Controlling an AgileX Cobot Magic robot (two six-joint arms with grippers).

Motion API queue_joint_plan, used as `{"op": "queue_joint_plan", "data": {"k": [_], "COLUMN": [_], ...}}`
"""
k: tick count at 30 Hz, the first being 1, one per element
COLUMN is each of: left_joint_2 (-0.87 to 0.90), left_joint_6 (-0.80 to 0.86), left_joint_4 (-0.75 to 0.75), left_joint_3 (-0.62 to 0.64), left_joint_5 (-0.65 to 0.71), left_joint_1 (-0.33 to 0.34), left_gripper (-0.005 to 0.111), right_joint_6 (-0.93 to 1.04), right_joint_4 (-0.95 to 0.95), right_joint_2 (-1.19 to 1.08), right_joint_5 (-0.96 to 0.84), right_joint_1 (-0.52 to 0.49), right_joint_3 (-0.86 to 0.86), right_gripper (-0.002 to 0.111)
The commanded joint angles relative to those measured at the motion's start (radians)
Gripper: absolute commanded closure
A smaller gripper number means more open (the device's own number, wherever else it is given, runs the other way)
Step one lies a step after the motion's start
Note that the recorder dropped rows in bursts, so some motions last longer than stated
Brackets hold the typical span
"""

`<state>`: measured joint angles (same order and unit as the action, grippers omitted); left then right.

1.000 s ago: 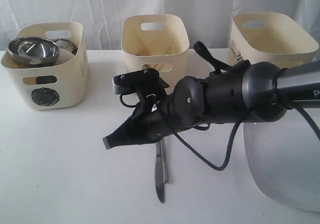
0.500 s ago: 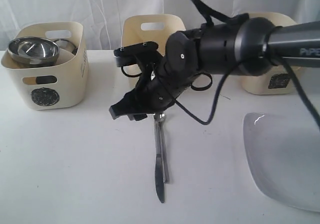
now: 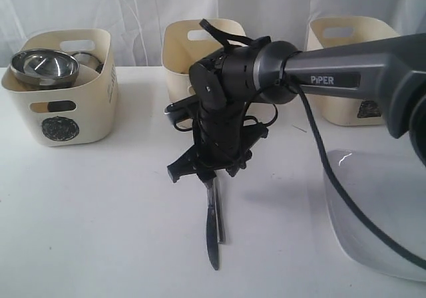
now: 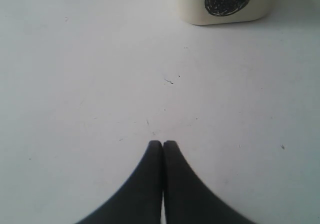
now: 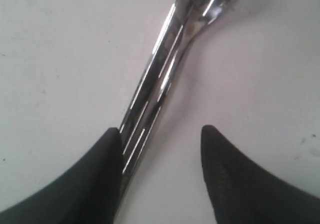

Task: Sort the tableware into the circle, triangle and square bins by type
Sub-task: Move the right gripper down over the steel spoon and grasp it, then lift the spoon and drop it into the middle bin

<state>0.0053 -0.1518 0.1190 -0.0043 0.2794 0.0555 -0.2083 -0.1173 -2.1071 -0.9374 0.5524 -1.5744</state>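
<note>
The right end effector [image 5: 160,131] is spread wide, with steel cutlery [image 5: 150,84] on the table [image 5: 50,34] between its fingers [image 5: 95,179]. The left end effector [image 4: 163,144] is closed, empty.

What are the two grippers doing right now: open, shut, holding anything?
Left gripper: shut, holding nothing.
Right gripper: open, over the steel cutlery, not gripping it.

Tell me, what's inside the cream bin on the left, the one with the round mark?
A steel bowl sits on top in the left bin, with another steel piece behind it, probably a mug. The bin's wall hides anything lower down.
</note>
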Motion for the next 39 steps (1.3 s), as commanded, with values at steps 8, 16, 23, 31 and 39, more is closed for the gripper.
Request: {"op": "queue_joint_plan", "data": {"k": [8, 16, 23, 31, 39], "left_joint_2": [-0.005, -0.005, -0.005, -0.005, -0.005], "left_joint_6": [0.001, 0.001, 0.001, 0.001, 0.001], "left_joint_4": [-0.007, -0.007, -0.007, -0.007, -0.007], "left_joint_3": [0.004, 0.004, 0.004, 0.004, 0.004], "left_joint_5": [-0.003, -0.003, -0.003, -0.003, -0.003], "left_joint_1": [0.002, 0.002, 0.002, 0.002, 0.002], "left_gripper": [0.107, 0.107, 0.107, 0.107, 0.107], "right_joint_6": [-0.040, 0.026, 0.026, 0.026, 0.028], "right_joint_4": [0.150, 0.230, 0.241, 0.237, 0.235], "right_joint_2": [-0.018, -0.042, -0.088, -0.090, -0.065], "right_joint_5": [0.028, 0.015, 0.015, 0.087, 0.118], "right_joint_1": [-0.077, -0.105, -0.105, -0.105, -0.105], "right_joint_3": [-0.009, -0.009, -0.009, -0.009, -0.009], "right_gripper": [0.062, 0.062, 0.065, 0.103, 0.108]}}
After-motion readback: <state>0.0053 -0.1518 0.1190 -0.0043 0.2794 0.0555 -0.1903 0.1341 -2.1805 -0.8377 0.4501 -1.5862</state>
